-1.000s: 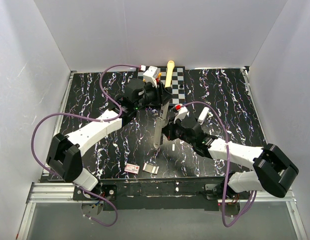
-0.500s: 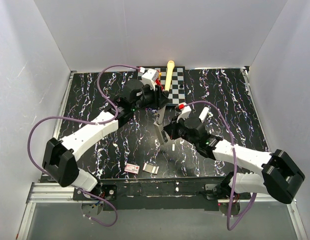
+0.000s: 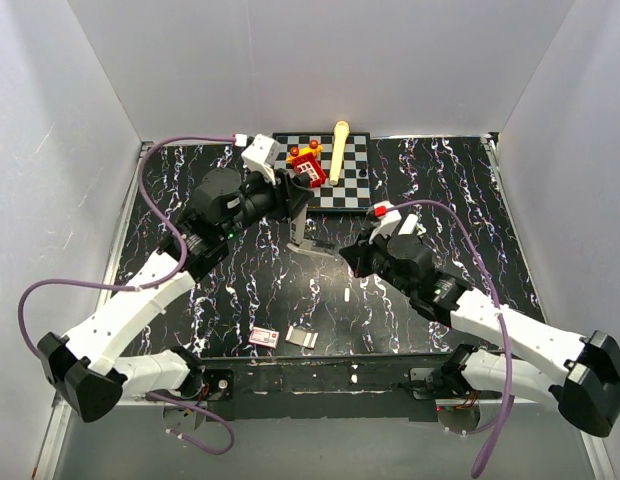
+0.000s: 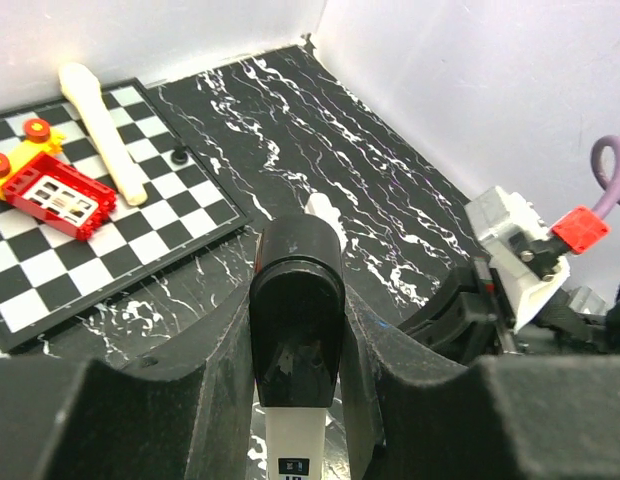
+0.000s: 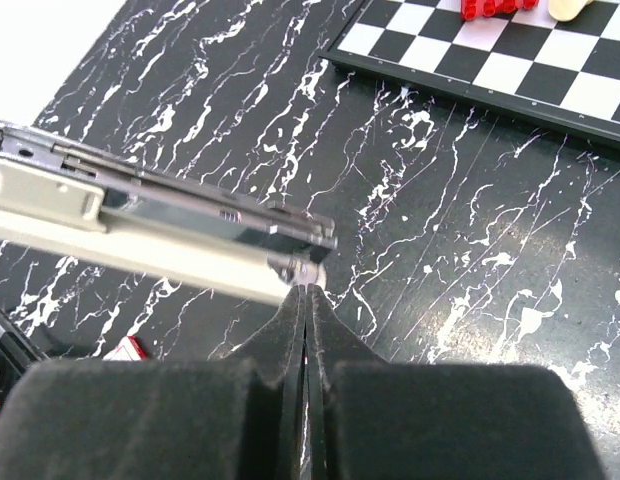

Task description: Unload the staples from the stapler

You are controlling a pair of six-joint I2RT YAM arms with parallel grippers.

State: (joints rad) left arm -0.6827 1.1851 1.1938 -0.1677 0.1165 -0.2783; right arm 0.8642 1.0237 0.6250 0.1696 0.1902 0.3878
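Note:
My left gripper (image 3: 292, 203) is shut on the black end of the stapler (image 3: 300, 232) and holds it above the table, opened out, with a metal part reaching right. In the left wrist view the black end (image 4: 295, 300) sits between my fingers (image 4: 365, 350). My right gripper (image 3: 346, 256) is shut. In the right wrist view its tips (image 5: 308, 292) are just clear of the end of the stapler's open silver tray (image 5: 160, 215). I cannot tell whether they pinch anything. A pale strip of staples (image 3: 303, 338) lies near the front edge.
A small red-and-white box (image 3: 264, 337) lies beside the strip. A chessboard (image 3: 352, 178) at the back carries a red toy (image 3: 307, 166) and a cream stick (image 3: 338, 150). White walls close in the back and both sides.
My left arm has pulled back to the left and raised the stapler, which lay lengthwise before and now hangs steeper. My right gripper has shifted right, staying at the stapler's end.

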